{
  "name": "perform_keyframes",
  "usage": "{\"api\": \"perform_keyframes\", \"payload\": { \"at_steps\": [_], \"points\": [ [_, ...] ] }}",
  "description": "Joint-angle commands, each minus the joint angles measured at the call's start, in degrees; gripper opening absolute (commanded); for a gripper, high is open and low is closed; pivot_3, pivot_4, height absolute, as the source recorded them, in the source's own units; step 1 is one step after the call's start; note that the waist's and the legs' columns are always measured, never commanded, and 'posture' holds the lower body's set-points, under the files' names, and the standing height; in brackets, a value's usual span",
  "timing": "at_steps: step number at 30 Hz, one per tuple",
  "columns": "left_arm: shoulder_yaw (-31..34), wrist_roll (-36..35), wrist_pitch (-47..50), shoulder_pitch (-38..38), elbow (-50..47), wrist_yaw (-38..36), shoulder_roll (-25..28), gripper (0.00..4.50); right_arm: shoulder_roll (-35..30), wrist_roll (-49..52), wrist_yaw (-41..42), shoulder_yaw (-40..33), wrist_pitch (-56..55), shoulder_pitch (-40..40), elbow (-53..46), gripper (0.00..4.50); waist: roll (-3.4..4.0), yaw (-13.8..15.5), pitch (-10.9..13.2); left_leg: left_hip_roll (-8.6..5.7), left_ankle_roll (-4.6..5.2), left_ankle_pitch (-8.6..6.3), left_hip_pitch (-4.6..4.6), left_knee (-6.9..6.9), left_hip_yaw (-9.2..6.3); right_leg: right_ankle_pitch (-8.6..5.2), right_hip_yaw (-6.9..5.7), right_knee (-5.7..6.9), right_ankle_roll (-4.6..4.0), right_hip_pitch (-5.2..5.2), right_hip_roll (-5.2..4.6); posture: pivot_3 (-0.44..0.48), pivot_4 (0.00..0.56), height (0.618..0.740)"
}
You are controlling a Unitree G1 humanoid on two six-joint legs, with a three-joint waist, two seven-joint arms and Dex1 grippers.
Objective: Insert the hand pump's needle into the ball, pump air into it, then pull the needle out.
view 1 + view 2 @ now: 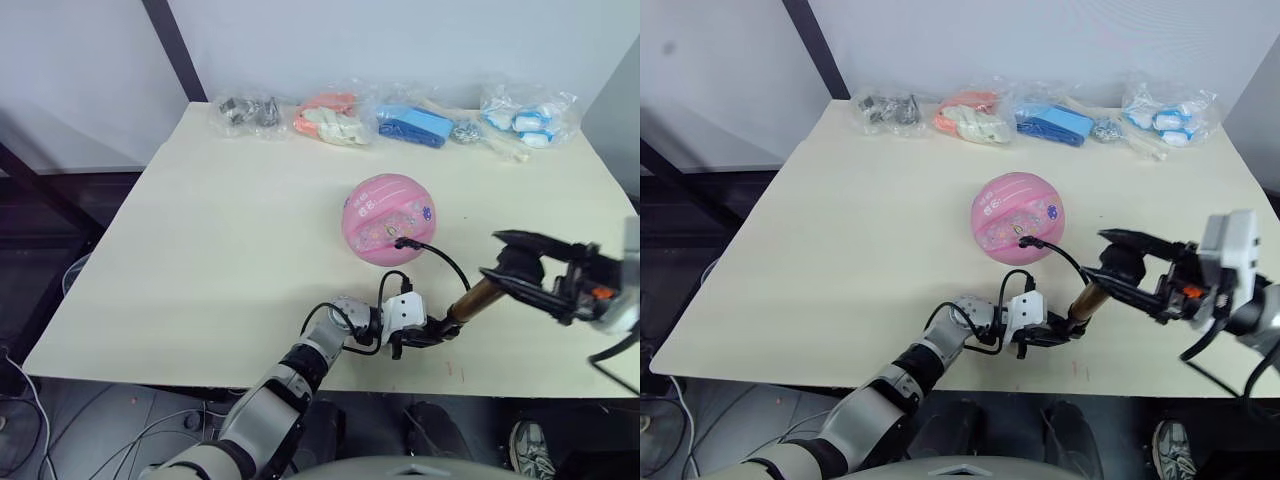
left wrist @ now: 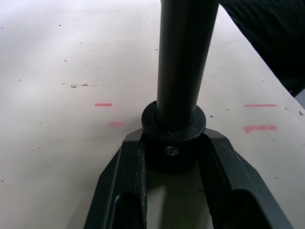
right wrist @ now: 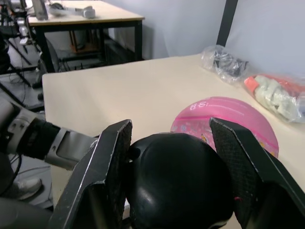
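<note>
Pale wooden tabletop (image 1: 230,250) stands before a white wall, with bagged oddments lined along its far edge. Near the front edge, the left claw (image 1: 412,338) is closed on the black base cap of the hand pump (image 1: 470,303), pinning that end low near the surface. The gold barrel slants up to the right, where the right claw (image 1: 1118,262) straddles the rounded black handle, its fingers (image 3: 112,162) close on either side. From the pump, a thin black hose curves up to the needle (image 1: 402,242), which appears seated in the near side of the ball (image 1: 389,218), a pink ball resting mid-table. Pumping seems to be the step in hand. It would go best with strokes kept straight along the barrel, the base held firm, and slack left in the hose so the needle is not levered sideways.
</note>
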Motion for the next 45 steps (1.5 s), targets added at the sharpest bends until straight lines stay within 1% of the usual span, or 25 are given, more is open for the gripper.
{"api": "perform_keyframes", "payload": {
  "at_steps": [1,7,13,15,19,24,27,29,33,38,41,45],
  "points": [
    [-0.99,1.05,1.74,1.93,2.27,-0.18,0.56,1.03,2.54,-6.42,0.90,6.91,-2.41,2.82,2.14,2.16,0.01,-0.02,-0.02,-0.01,0.00,0.00,0.04,0.00,0.00,0.00,0.00,0.00,0.00,0.03,0.00,0.000,0.150,0.740],
    [-1.03,1.02,1.85,2.11,1.84,-0.34,0.57,1.03,6.80,-13.77,0.78,12.65,-8.28,3.75,6.39,2.16,0.09,-0.06,-0.08,-0.01,-0.06,0.03,0.10,-0.01,-0.06,0.00,-0.02,0.03,0.00,0.04,0.06,0.000,0.150,0.740],
    [-1.06,1.00,1.84,2.11,1.58,-0.48,0.57,1.03,8.48,-16.68,0.90,14.09,-11.16,4.29,8.18,2.16,0.10,-0.07,-0.08,-0.03,-0.07,0.04,0.11,-0.05,-0.07,-0.01,-0.01,0.03,-0.01,0.03,0.05,0.000,0.150,0.740],
    [-1.09,1.01,1.87,2.08,1.55,-0.52,0.55,1.03,8.63,-16.02,0.70,13.61,-11.28,3.94,7.56,2.16,0.11,-0.07,-0.09,-0.03,-0.07,0.04,0.11,-0.05,-0.09,-0.01,-0.02,0.03,-0.01,0.03,0.06,0.000,0.150,0.740],
    [-1.08,0.98,1.88,2.00,1.58,-0.65,0.58,1.03,6.62,-10.39,0.44,8.93,-8.86,2.10,3.60,2.16,0.18,-0.04,-0.02,-0.04,-0.07,0.04,0.09,-0.05,-0.10,-0.01,-0.03,0.03,-0.01,0.03,0.05,0.000,0.150,0.740],
    [-1.10,0.89,1.89,1.95,1.68,-0.92,0.60,1.03,2.01,-2.74,-0.57,2.84,-3.60,-1.68,-0.74,2.16,0.40,0.00,0.12,-0.08,-0.07,0.04,-0.05,-0.05,-0.11,-0.01,-0.02,0.01,-0.04,-0.06,0.00,0.000,0.150,0.740],
    [-1.16,0.82,1.81,1.93,1.72,-1.00,0.65,1.03,-0.25,1.49,-1.67,-0.36,-0.76,-3.78,-2.13,2.16,0.39,0.01,0.14,-0.10,-0.07,0.04,-0.14,-0.05,-0.19,-0.03,-0.08,0.01,-0.07,-0.07,0.00,0.000,0.150,0.740],
    [-1.18,0.82,1.74,1.94,1.74,-1.06,0.69,1.03,-2.11,3.51,-1.90,-2.78,0.69,-5.13,-2.44,2.16,0.38,0.02,0.15,-0.12,-0.07,0.04,-0.19,-0.05,-0.21,-0.04,-0.09,0.01,-0.08,-0.09,-0.01,0.000,0.150,0.740],
    [-1.23,0.81,1.72,1.93,1.75,-1.24,0.73,1.03,-6.11,10.61,-3.22,-8.60,4.55,-8.13,-2.17,2.16,0.36,0.02,0.18,-0.14,-0.07,0.04,-0.22,-0.05,-0.21,-0.04,-0.09,-0.01,-0.08,-0.10,-0.04,0.000,0.150,0.740],
    [-1.26,0.77,1.68,1.80,1.87,-1.40,0.75,1.03,-10.08,17.61,-4.65,-13.23,8.54,-11.48,-0.84,2.16,0.38,0.03,0.19,-0.11,-0.06,0.04,-0.29,-0.05,-0.25,-0.04,-0.12,-0.01,-0.08,-0.14,-0.05,0.000,0.150,0.740],
    [-1.26,0.76,1.66,1.76,1.96,-1.38,0.74,1.03,-12.19,19.51,-4.49,-14.88,10.24,-12.64,-0.04,2.16,0.36,0.05,0.20,-0.13,-0.08,0.06,-0.50,-0.02,-0.30,-0.03,-0.17,-0.01,-0.10,-0.32,-0.07,0.000,0.150,0.740],
    [-1.20,0.80,1.71,1.75,2.00,-1.29,0.74,1.03,-13.20,21.48,-5.27,-15.38,11.74,-14.22,0.33,2.16,0.37,0.07,0.20,-0.20,-0.09,0.06,-0.56,-0.01,-0.30,-0.03,-0.17,-0.01,-0.10,-0.37,-0.09,0.000,0.150,0.740]
  ]
}}
